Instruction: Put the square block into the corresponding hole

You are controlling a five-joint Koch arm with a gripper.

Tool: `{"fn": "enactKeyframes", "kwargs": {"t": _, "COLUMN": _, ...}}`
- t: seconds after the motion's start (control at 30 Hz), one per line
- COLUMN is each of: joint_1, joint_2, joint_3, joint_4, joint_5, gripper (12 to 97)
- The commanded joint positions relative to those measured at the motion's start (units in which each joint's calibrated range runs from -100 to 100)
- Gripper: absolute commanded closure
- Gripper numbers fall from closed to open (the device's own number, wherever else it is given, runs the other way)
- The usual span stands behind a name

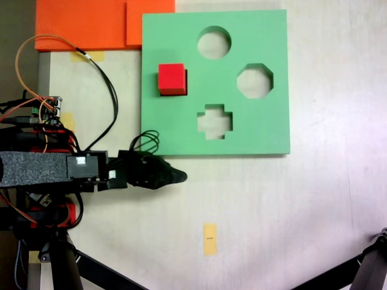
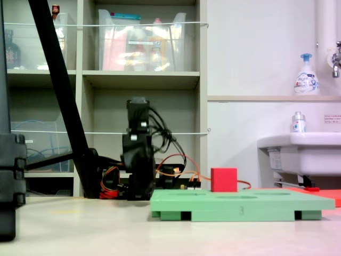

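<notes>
The red square block [image 1: 172, 79] sits in the left part of the green foam board [image 1: 254, 130], apart from the gripper. It covers the corresponding hole, of which only a dark sliver shows along the block's right side. In a fixed view from table level the square block [image 2: 224, 180] stands upright and rises above the board [image 2: 240, 205]. My black gripper [image 1: 179, 176] hovers just off the board's near-left corner, pointing right, with nothing in it. Only one tapered tip shows, so I cannot tell how its jaws stand. The same gripper [image 2: 139, 184] appears end-on, dark, left of the board.
The board also has a round cut-out [image 1: 214, 42], an octagonal one [image 1: 254, 81] and a cross-shaped one [image 1: 214, 121]. Orange sheets [image 1: 84, 24] lie beyond the board's far-left corner. A yellow paper strip [image 1: 209, 238] lies on the table. Tripod legs [image 1: 369, 266] stand at the lower corners.
</notes>
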Motion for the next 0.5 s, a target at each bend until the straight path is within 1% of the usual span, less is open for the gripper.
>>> {"fn": "enactKeyframes", "kwargs": {"t": 0.0, "joint_1": 0.49, "joint_2": -0.82, "joint_3": -4.91, "joint_4": 9.44, "joint_5": -1.07, "gripper": 59.9}}
{"fn": "enactKeyframes", "kwargs": {"t": 0.1, "joint_1": 1.37, "joint_2": -0.82, "joint_3": -15.38, "joint_4": 13.38, "joint_5": -2.39, "gripper": 59.9}}
{"fn": "enactKeyframes", "kwargs": {"t": 0.3, "joint_1": 1.76, "joint_2": -0.82, "joint_3": -15.68, "joint_4": 13.19, "joint_5": -4.35, "gripper": 59.6}}
{"fn": "enactKeyframes", "kwargs": {"t": 0.4, "joint_1": 1.76, "joint_2": -0.82, "joint_3": -15.68, "joint_4": 7.51, "joint_5": -4.35, "gripper": 59.7}}
{"fn": "enactKeyframes", "kwargs": {"t": 0.47, "joint_1": 1.71, "joint_2": -0.82, "joint_3": -15.68, "joint_4": 7.41, "joint_5": -4.35, "gripper": 60.0}}
